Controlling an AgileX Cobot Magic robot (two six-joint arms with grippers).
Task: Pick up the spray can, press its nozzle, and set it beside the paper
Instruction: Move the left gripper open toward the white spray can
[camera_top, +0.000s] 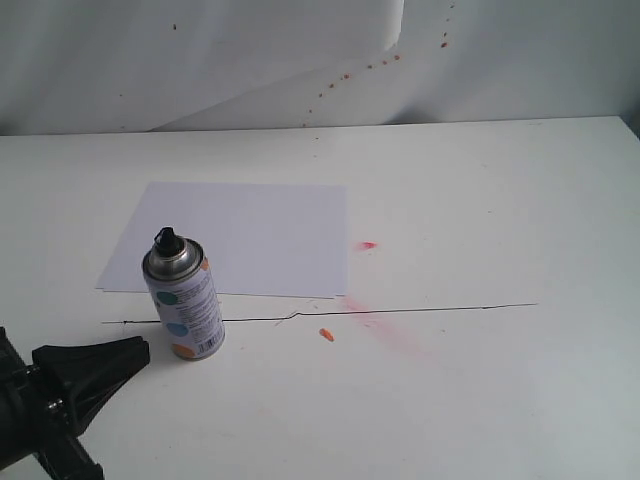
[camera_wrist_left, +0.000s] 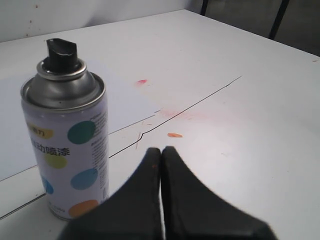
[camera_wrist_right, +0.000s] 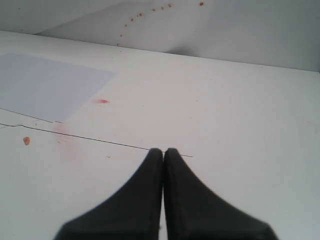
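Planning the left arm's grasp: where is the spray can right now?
Exterior view, lower left: the spray can stands upright in front of the paper, close to the shut left gripper.

The spray can (camera_top: 185, 305) hides part of the paper (camera_top: 250, 235).

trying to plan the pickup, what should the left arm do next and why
Probably open the left gripper first. Its jaws are pressed shut and empty, just short of the spray can, which stands upright and untouched by the paper's edge. Shut jaws cannot go around the can's body, so opening likely comes before any advance.
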